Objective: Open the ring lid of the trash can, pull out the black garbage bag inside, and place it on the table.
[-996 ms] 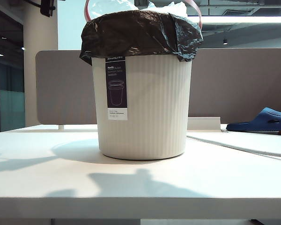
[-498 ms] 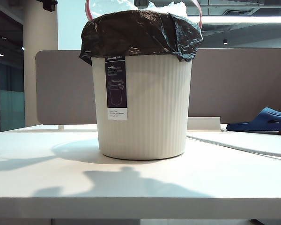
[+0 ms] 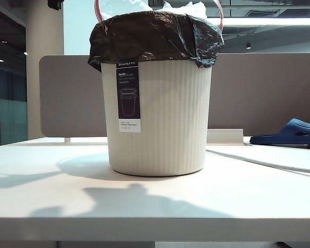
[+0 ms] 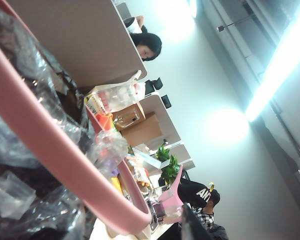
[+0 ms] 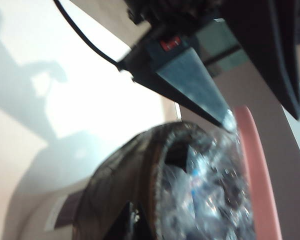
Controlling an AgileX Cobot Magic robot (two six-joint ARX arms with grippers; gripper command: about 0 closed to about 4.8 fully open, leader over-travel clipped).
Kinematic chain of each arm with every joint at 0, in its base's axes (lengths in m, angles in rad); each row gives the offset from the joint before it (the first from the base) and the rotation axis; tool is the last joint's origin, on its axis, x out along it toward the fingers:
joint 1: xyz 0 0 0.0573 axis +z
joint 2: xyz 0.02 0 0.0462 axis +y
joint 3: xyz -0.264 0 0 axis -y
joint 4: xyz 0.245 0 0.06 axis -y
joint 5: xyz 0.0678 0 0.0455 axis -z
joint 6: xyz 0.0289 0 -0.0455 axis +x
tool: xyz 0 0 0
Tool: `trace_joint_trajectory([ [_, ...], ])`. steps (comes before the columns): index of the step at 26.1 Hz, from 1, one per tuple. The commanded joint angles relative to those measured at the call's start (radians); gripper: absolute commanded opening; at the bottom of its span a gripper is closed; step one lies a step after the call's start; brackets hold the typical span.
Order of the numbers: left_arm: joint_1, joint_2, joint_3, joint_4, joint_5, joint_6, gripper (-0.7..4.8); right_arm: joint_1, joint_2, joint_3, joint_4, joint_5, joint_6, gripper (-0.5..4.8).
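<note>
At about nine o'clock of the can, above its mouth, the left end effector is part open, one fingertip at the hoop's edge; its wrist camera shows only the ring lid [image 4: 55,165] sweeping close by, raised over crumpled clear plastic, so whether it grips that hoop cannot be told.

At the centre stands the trash can [image 3: 157,116] on the worktop [image 3: 57,191], with the black garbage bag [image 3: 155,36] still folded over its rim and the pink hoop tipped up behind.

Towards three o'clock, the right end effector [image 5: 225,117] is clenched, its tip by the bag's folded rim (no plastic visibly pinched).

The risks: a hoop dropping back would trap the bag again; thin film may tear on the rim; a hard upward pull could lift or topple the light can.
</note>
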Motion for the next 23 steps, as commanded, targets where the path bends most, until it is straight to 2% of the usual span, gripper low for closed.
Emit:
trace_joint_trajectory([
  [1, -0.002, 0.0, 0.004, 0.038, 0.0, 0.0, 2.47, 0.002, 0.003, 0.006, 0.045, -0.052, 0.001, -0.01],
  [23, -0.002, 0.015, 0.005, 0.064, 0.0, -0.015, 2.47, 0.002, 0.041, 0.006, 0.093, -0.095, -0.004, -0.01],
])
